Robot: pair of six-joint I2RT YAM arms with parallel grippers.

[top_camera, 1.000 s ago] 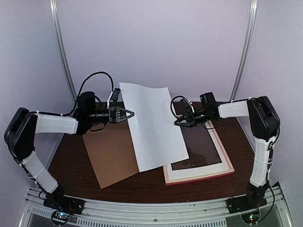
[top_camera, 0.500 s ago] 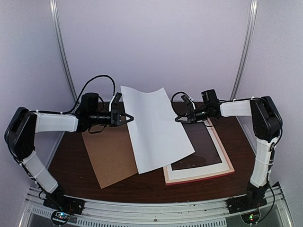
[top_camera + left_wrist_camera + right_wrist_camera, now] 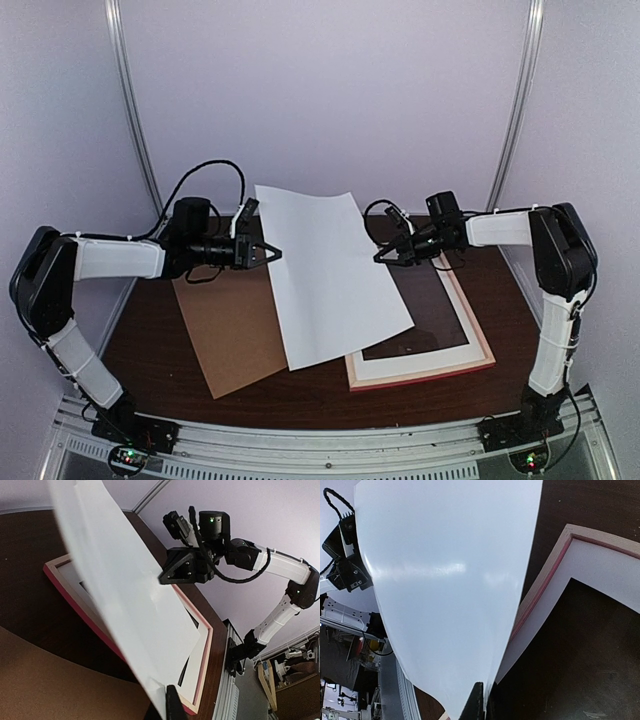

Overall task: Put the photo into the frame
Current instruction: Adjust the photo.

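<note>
The photo (image 3: pixel 330 275) hangs tilted in the air between both arms, its plain white back towards the top camera. My left gripper (image 3: pixel 272 251) is shut on its left edge, and my right gripper (image 3: pixel 380 257) is shut on its right edge. In the left wrist view the sheet (image 3: pixel 125 595) runs down into my left gripper (image 3: pixel 172 705). The right wrist view has the sheet (image 3: pixel 445 580) pinched edge-on in my right gripper (image 3: pixel 480 702). The frame (image 3: pixel 487 345), with pink rails, lies flat on the table under the photo's right half, partly hidden by it.
A white mat border (image 3: pixel 420 365) sits inside the frame around a dark opening. A brown backing board (image 3: pixel 225 335) lies flat at the left, partly under the photo. The dark wood table (image 3: pixel 150 340) is walled in by pale panels.
My right gripper has closed onto the photo's right edge. The photo has shifted a little to the right, and the left arm has sunk a little.
</note>
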